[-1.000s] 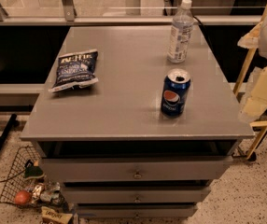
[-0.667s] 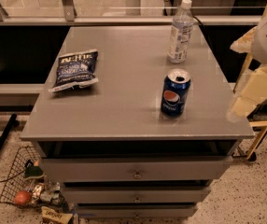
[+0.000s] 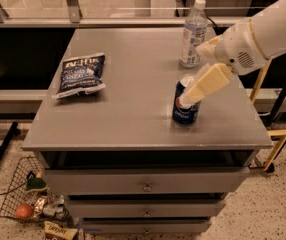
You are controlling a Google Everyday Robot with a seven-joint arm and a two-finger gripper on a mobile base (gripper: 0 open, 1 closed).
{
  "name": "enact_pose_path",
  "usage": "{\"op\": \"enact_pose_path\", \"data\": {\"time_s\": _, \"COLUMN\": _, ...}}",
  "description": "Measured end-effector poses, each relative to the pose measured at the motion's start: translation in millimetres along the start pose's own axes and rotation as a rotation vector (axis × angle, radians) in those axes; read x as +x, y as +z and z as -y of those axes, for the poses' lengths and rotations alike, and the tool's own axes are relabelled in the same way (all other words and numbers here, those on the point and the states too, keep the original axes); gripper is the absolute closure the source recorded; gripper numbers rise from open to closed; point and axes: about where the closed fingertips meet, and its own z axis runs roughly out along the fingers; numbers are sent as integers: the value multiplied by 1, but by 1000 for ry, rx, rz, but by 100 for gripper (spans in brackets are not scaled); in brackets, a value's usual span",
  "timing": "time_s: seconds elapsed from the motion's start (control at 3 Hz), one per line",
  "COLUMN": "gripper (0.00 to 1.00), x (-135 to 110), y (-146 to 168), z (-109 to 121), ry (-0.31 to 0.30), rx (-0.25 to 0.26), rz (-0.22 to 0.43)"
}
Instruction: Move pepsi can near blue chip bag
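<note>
The pepsi can (image 3: 185,115) stands upright on the right front part of the grey tabletop (image 3: 133,119). The blue chip bag (image 3: 79,74) lies flat on the left side of the top, well apart from the can. My gripper (image 3: 192,75) reaches in from the right on a white arm and is at the can's top. Its fingers are spread. One cream finger (image 3: 205,84) crosses in front of the can's upper part and hides some of it. The other finger (image 3: 208,45) is farther back, above the can. I cannot tell whether either finger touches the can.
A clear plastic bottle (image 3: 193,31) with a white cap stands at the back right, just behind my gripper. The top belongs to a drawer cabinet (image 3: 145,186). A wire basket (image 3: 28,196) with clutter lies on the floor at the left. A railing runs behind.
My arm has swung in from the right edge over the tabletop, and the gripper now sits at the can. The can, bag and bottle have not moved.
</note>
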Motion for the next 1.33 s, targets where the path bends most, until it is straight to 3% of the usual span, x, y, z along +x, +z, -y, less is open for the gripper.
{"op": "enact_pose_path", "data": {"time_s": 0.33, "gripper": 0, "x": -22, "y": 28, "z": 7, "ry": 18, "rx": -29, "rz": 74}}
{"op": "enact_pose_path", "data": {"time_s": 1.33, "gripper": 0, "x": 15, "y": 31, "z": -1, "ry": 104, "rx": -24, "rz": -8}}
